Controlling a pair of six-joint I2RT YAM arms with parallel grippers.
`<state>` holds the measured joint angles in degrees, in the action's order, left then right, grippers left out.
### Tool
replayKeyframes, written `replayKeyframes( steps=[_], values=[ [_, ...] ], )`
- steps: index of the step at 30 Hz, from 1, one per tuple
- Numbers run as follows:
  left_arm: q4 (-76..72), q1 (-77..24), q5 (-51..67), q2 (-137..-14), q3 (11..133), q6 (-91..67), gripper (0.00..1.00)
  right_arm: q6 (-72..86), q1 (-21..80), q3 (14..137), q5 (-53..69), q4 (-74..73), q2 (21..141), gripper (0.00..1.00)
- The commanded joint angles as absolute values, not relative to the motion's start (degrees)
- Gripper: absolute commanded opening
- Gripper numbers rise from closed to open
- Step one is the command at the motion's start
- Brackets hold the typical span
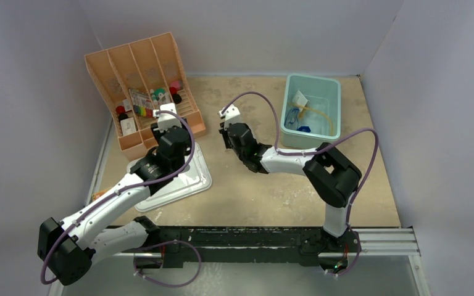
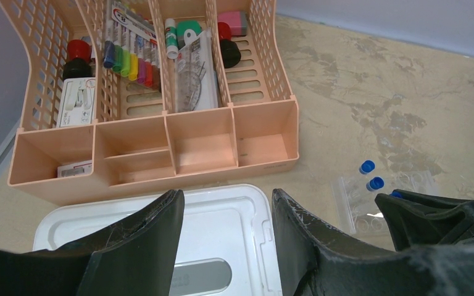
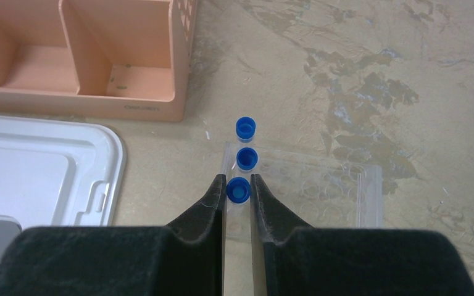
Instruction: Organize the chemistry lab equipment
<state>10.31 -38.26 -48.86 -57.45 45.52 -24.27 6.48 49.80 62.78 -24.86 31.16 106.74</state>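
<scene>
- Right gripper [image 3: 237,180] is clenched on a blue-capped clear test tube [image 3: 239,191]. Both black fingers press the cap at the near end of the clear plastic holed rack [image 3: 333,185].
- Two more blue-capped tubes [image 3: 246,158] stand in line just beyond the held one. A move that leans forward could clip the nearer cap and tip it.
- The grip is high, on the cap or just under it. I can't tell how much glass is in the pinch. A loose cap could pull off, or the tube could slide out on the way down.
- The rack is light and nothing pins it to the mottled tan table [image 3: 376,74]. A tube that binds in its hole could push the rack aside and spill the others.
- Left gripper [image 2: 227,196] hangs released, nothing between its fingers, above the pale grey rectangular lid [image 2: 222,222], just beside the orange divided plastic organizer [image 2: 160,179]. It gives the rack no support.
- The arms are close; the right gripper shows at the edge of the left wrist view. A wide swing risks contact.
- I judge the clear rack, right under the gripper, the likely drop spot. That short way gives a weak pinch little time to fail.
</scene>
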Motion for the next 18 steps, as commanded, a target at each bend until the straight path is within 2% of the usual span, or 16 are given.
replayKeyframes(
  steps=[1,18],
  values=[
    [7.7,-37.9,-49.8,-57.6,46.2,-23.5,0.54,7.4,49.7,63.8,-23.6,32.9,104.9,0.09],
    [7.7,-37.9,-49.5,-57.9,46.3,-23.5,0.54,5.5,49.7,64.9,-27.0,35.2,108.7,0.1]
  ],
)
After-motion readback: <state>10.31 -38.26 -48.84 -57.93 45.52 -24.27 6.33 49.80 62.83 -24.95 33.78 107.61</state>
